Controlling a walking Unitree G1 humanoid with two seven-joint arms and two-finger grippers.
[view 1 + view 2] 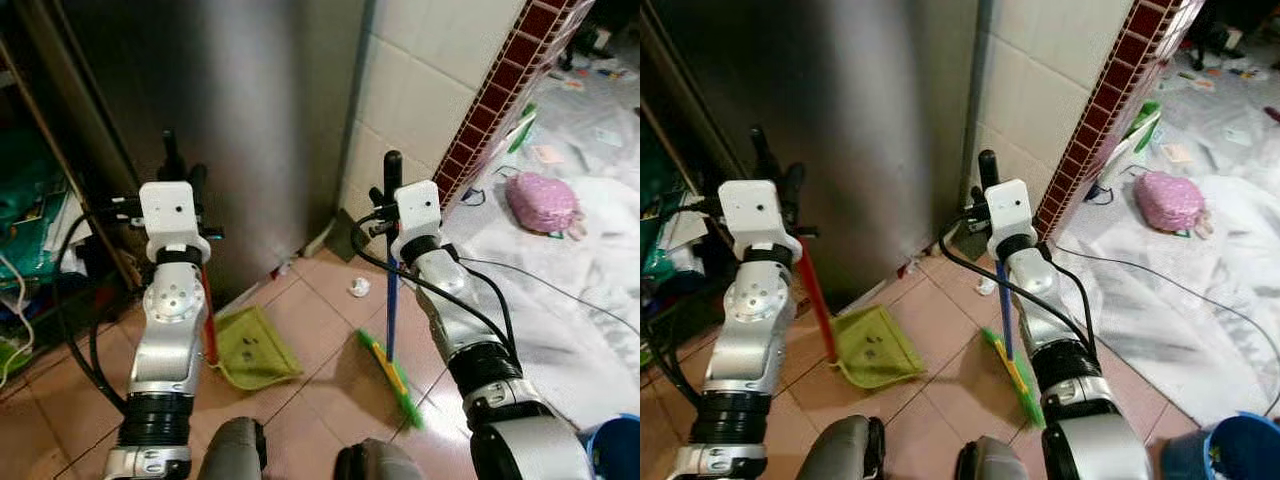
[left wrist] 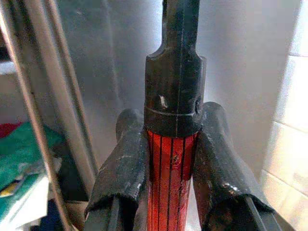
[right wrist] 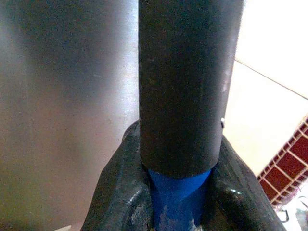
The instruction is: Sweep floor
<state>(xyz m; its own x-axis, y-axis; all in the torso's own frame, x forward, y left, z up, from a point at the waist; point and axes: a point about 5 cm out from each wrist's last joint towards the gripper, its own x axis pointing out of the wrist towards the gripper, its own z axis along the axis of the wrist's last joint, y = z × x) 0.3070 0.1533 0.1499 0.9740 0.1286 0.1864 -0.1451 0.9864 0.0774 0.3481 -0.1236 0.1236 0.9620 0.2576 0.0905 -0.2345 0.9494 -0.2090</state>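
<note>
Holding two long-handled tools upright, both arms stand over the terracotta tiled floor (image 1: 320, 310) beside a brushed steel cabinet (image 1: 250, 130).

Left gripper (image 2: 173, 159) clamps the ribbed red handle of the yellow-green plastic dustpan (image 1: 250, 348), whose scoop lies flat near the cabinet's foot. Right gripper (image 3: 179, 192) pinches the blue pole of the green-bristled broom (image 1: 392, 378), its head resting on open tiles beside a small white scrap (image 1: 360, 287). Crumpled white sheeting (image 1: 560, 290) borders the right.
</note>
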